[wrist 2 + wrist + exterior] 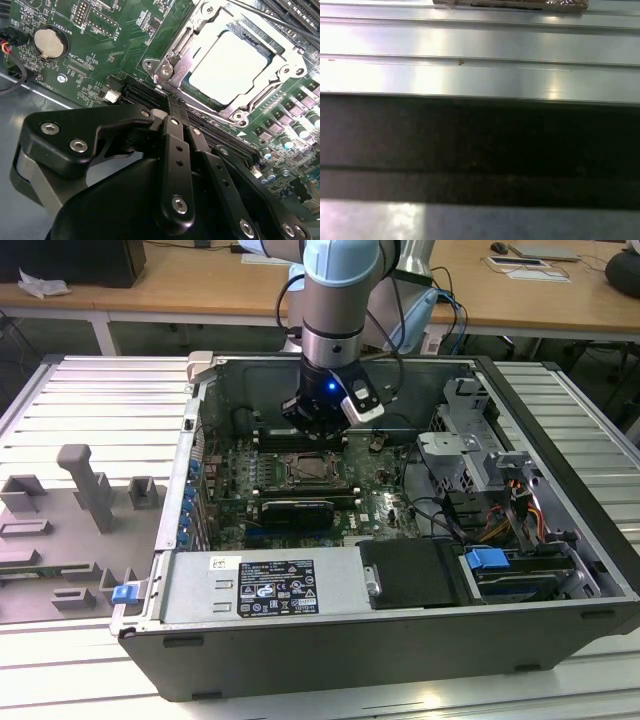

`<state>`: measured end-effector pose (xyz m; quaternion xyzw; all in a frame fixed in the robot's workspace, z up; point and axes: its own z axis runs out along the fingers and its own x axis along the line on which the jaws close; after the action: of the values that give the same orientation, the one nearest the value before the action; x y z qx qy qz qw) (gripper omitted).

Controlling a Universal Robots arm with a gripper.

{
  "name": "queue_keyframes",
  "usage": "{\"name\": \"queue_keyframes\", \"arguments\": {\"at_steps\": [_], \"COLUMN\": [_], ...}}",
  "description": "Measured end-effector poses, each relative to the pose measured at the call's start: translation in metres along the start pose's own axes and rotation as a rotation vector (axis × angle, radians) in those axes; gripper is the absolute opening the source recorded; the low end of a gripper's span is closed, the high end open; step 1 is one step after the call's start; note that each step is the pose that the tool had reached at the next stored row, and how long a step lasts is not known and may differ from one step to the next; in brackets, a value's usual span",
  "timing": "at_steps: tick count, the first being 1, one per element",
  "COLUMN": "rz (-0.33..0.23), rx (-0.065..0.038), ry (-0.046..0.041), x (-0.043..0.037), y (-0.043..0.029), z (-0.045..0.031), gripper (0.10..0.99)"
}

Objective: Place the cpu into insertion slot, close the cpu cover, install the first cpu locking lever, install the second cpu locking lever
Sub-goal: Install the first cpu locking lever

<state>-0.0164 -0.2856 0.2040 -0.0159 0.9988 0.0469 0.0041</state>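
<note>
One open computer case (198, 629) lies on the ribbed metal counter (100, 400), holding a green circuit board (240, 465), a power supply box (260, 585) along its near wall and a drive cage (475, 440) with a blue tab (488, 562). The arm reaches down into the case, and the gripper (318, 430) hangs just above the board, right at the far edge of the slot (310, 472). In the second wrist view the gripper (172, 107) has its fingers (175, 150) pressed together, holding nothing, with the tips just short of the slot's (240, 117) corner. The cpu (227, 67) already sits in the slot, pale top up, and the cover (197, 30) lies flat around it. A thin locking lever (200, 107) runs along the slot edge nearest the fingertips. A coin battery (49, 41) sits on the board well off to one side of the gripper.
</note>
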Motion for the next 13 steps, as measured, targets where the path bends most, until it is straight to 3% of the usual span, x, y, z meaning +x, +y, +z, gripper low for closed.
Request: {"name": "queue_keyframes", "arguments": {"at_steps": [2, 8, 13], "rz": [0.0, 0.0, 0.0], "rx": [-0.001, 0.009, 0.01], "ry": [-0.0001, 0.0004, -0.0001], "x": [-0.0001, -0.0001, -0.0003], "y": [0.0004, 0.0, 0.0], "z": [-0.0028, 0.0004, 0.0026], "gripper": [0.106, 0.106, 0.106]}}
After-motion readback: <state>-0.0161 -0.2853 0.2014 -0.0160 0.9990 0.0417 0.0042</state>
